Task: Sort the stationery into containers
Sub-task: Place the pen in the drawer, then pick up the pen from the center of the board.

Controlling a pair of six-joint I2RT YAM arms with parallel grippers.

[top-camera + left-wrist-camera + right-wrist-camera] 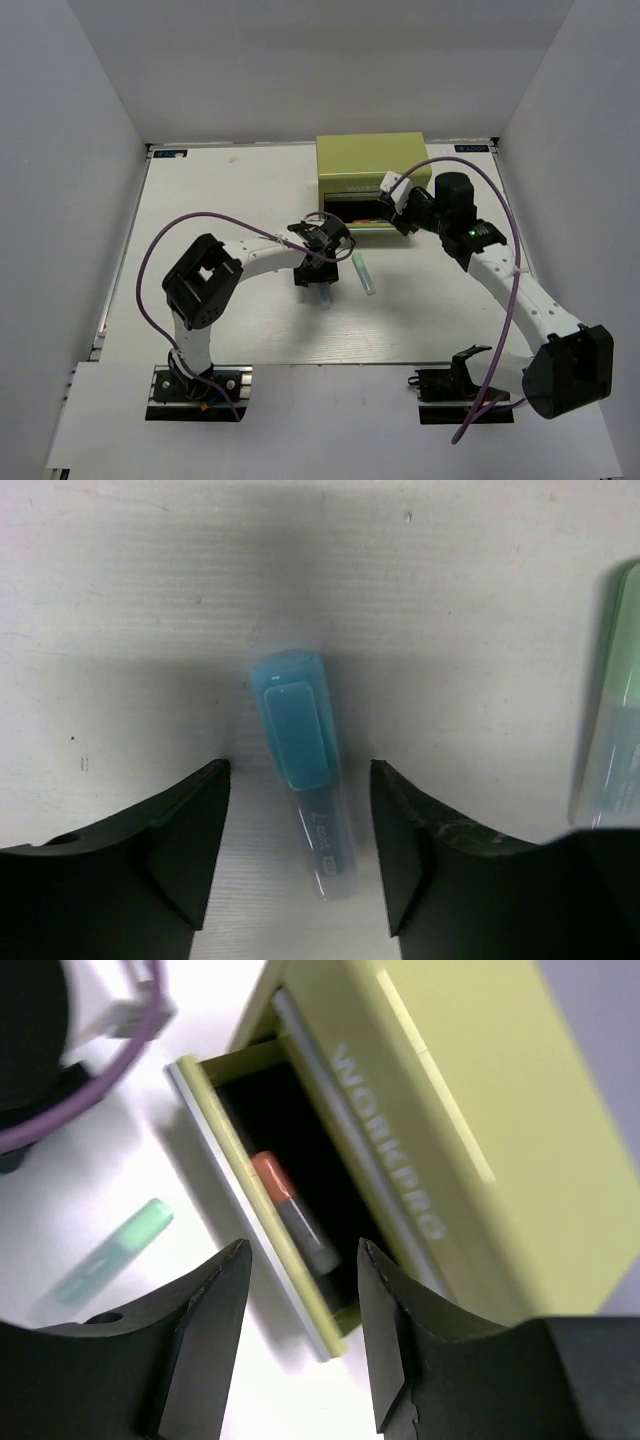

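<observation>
Across the white surface (200,320), the overhead view alone gives the whole layout: the olive-green tool chest (370,160) stands at the far edge, right of centre, its lower drawer (360,212) pulled out toward the arms, and both arms reach inward to the middle. From up there the drawer is only a dark slot with a hint of colour inside. The right wrist view opens it up: the drawer (215,1135) has a pale front lip and a black interior, and the panel above it carries pale raised lettering reading WORKPRO. That view also shows the right tool (302,1250) hovering over the drawer's front, its two dark fingers spread and nothing between them; overhead, the right tool (397,200) sits at the chest's front right. The left tool (322,262) hangs over the middle of the surface, and only its own wrist view tells its state: the left tool (298,770) is spread, a finger standing on either side of the blue-capped marker (300,740) with a gap on both sides. That marker lies flat on the surface, a stubby clear barrel with a pale blue cap and clip. Just to its right lies the green-capped marker (620,680), cut off by the frame edge, and seen whole overhead (364,272) near the drawer. Inside the drawer rests the orange-capped marker (270,1175), along the front wall.
</observation>
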